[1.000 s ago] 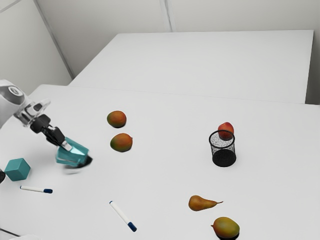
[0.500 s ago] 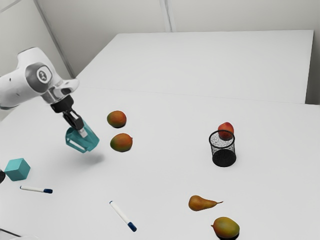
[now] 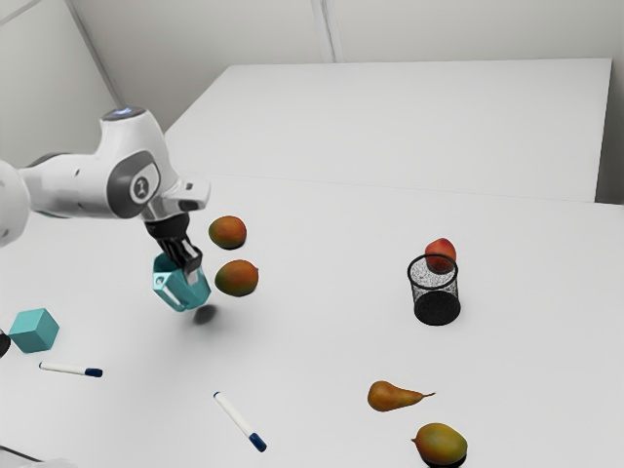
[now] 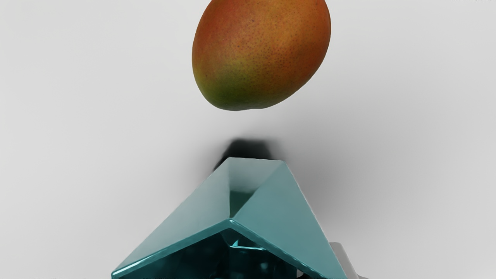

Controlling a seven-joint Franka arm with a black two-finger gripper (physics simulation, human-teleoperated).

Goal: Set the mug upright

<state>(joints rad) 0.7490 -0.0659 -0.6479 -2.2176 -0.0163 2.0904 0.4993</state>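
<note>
My pincer (image 3: 192, 276) grips the glossy teal mug (image 3: 175, 291) by its wall, though I cannot tell how wide my fingers stand; I have it tilted above the smooth white table (image 3: 322, 341), its shadow beneath. The mug's sides are flat, angular facets meeting in crisp edges, near a speckled orange-green mango (image 3: 237, 279); my arm's round emblem (image 3: 141, 187) is too small to read.

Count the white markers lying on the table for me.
2. In the exterior view, the first marker lies near the teal cube; the second marker lies roughly between the first and the pear. The arm could hide another.
</note>
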